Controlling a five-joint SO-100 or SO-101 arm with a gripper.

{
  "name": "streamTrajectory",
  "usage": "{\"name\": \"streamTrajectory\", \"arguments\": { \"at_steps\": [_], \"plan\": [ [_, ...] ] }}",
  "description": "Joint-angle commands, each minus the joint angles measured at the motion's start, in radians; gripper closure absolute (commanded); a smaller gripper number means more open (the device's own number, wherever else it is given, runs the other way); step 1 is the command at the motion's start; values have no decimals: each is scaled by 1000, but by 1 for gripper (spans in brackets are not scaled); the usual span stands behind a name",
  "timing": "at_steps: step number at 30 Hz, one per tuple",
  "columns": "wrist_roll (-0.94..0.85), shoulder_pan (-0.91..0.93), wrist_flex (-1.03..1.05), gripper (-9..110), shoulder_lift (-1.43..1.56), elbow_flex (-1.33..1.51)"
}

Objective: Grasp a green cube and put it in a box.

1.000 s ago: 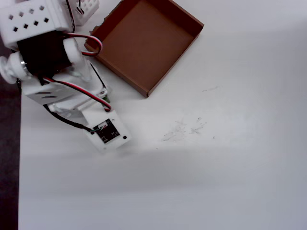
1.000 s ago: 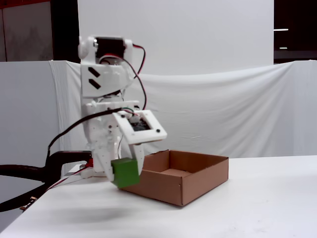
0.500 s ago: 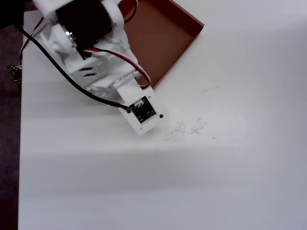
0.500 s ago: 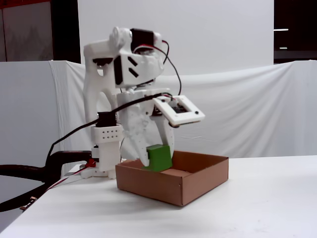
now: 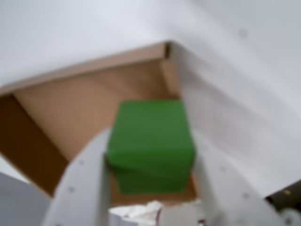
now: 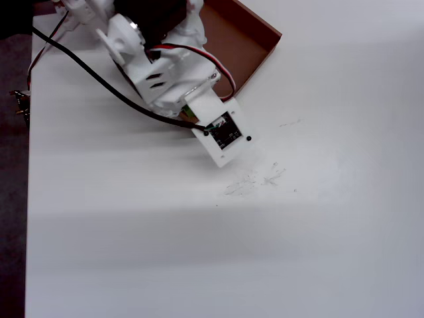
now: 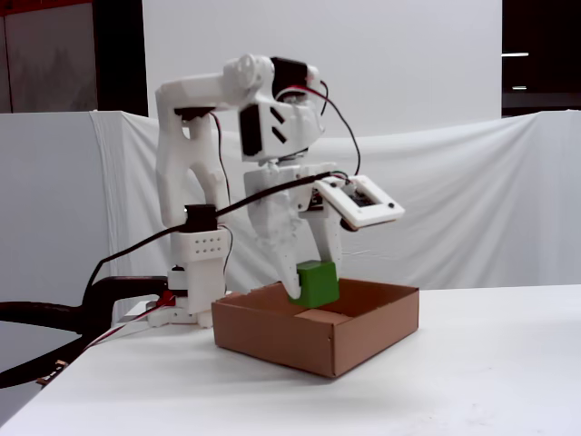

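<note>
The pincer is clamped on the green cube, holding it in the air just above the box on the white surface.

The green cube, matte and slightly tilted, is suspended above the interior of the box, level with its rim. The box is a shallow brown cardboard tray, upright and open-topped.
</note>
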Motion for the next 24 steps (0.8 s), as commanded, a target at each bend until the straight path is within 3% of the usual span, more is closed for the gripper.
{"name": "streamTrajectory", "arguments": {
  "at_steps": [1,24],
  "plan": [
    [15,-21,-2,89,18,-92],
    [66,-83,-84,88,-141,-18]
  ]
}}
